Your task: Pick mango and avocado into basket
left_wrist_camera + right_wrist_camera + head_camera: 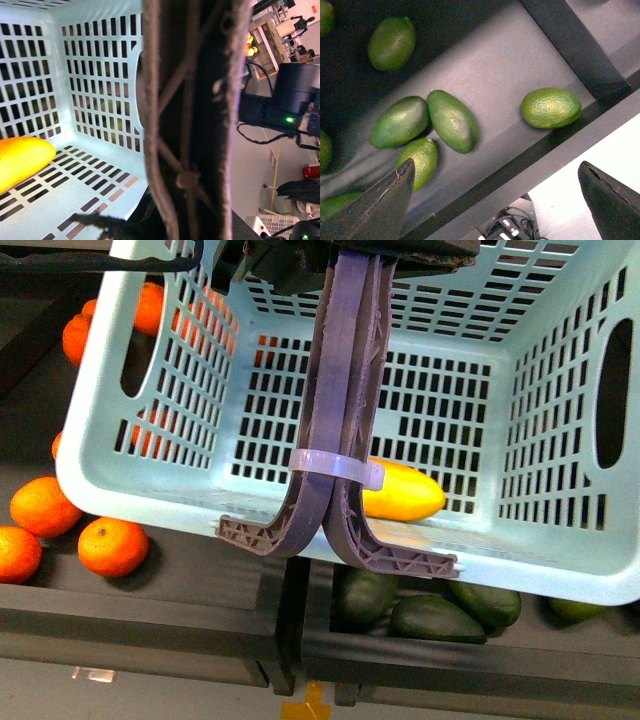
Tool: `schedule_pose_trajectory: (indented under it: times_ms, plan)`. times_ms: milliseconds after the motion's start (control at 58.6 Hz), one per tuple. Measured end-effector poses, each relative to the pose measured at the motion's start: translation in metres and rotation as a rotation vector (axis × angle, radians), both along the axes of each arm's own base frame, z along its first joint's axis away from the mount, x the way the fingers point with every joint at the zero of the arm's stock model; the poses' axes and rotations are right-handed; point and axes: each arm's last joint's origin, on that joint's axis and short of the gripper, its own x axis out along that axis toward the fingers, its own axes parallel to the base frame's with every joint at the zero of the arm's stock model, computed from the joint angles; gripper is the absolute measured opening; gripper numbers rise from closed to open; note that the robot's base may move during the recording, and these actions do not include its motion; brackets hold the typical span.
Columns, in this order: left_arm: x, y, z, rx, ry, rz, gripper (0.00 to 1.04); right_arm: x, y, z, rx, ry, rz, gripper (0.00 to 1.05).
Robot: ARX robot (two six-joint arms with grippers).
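Observation:
The light blue basket (150, 495) hangs tilted in front of me, its two brown-purple handles (345, 390) bound by a white zip-tie. My left gripper (320, 262) is shut on those handles at the top; in the left wrist view the handle (192, 120) fills the middle. The yellow mango (402, 492) lies on the basket floor, also seen as the mango (22, 160) beside the slotted wall. Two dark green avocados (452, 120) (400, 122) lie touching in a dark bin. My right gripper (500, 200) is open above the bin's front rail, empty.
Several oranges (112, 545) lie in the bin under the basket's left side. Dark green fruits (435, 618) show in the bin under its front edge. Brighter green oval fruits (551, 107) (422, 160) lie near the avocados. A dark divider (575, 47) bounds the bin.

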Motion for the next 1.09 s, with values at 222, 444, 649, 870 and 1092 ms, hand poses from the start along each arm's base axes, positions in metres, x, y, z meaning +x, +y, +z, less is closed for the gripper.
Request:
schedule_pose_trajectory:
  times_ms: [222, 444, 649, 870, 1092]
  plan:
    - [-0.001, -0.002, 0.000, -0.004, 0.002, -0.013, 0.05, 0.042, 0.013, -0.052, -0.042, 0.147, 0.125, 0.96]
    - [0.000, -0.001, 0.000, 0.000, -0.001, -0.004, 0.05, 0.052, 0.012, -0.083, -0.050, 0.242, 0.254, 0.96]
    - [-0.001, -0.001, 0.000, -0.001, -0.001, -0.005, 0.05, 0.057, 0.008, -0.107, -0.020, 0.266, 0.316, 0.96]
    - [-0.001, -0.001, 0.000, -0.004, 0.001, -0.010, 0.05, 0.067, 0.002, -0.129, 0.014, 0.276, 0.328, 0.96]
    - [-0.001, -0.001, 0.000, -0.002, -0.001, -0.007, 0.05, 0.073, 0.000, -0.150, 0.040, 0.292, 0.335, 0.96]
